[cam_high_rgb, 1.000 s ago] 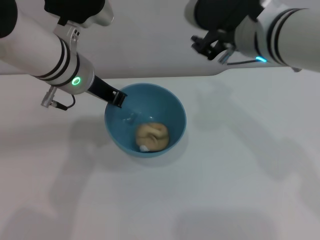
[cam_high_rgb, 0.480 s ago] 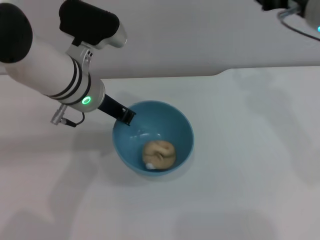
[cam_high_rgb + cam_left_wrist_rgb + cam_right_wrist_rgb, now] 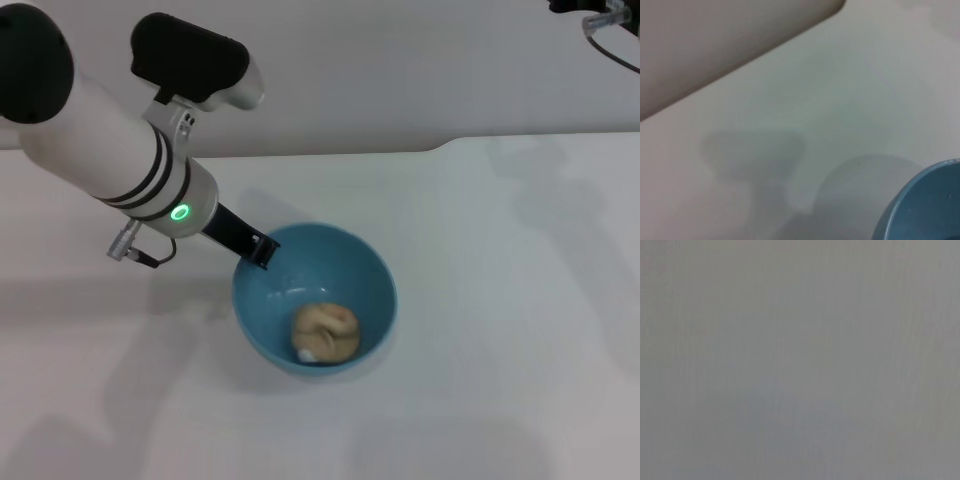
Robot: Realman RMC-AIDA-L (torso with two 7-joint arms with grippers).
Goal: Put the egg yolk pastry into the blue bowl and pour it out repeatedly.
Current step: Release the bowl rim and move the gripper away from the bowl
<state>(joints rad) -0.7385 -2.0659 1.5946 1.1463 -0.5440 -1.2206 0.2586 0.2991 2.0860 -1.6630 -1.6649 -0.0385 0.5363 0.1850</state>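
The pastry [image 3: 326, 333] already lies inside the blue bowl [image 3: 355, 262], whose ten o'clock rim the left gripper [image 3: 258, 248] is pinching, so pouring seems next.

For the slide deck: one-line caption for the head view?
Left pincer grips the blue bowl by its rim, egg yolk pastry inside.

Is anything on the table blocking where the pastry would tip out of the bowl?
Nothing visible does. The egg yolk pastry lies inside the blue bowl, and the left gripper is at the bowl's rim on the robot's left. The white table around the bowl shows nothing else. The right arm is up at the far right edge.
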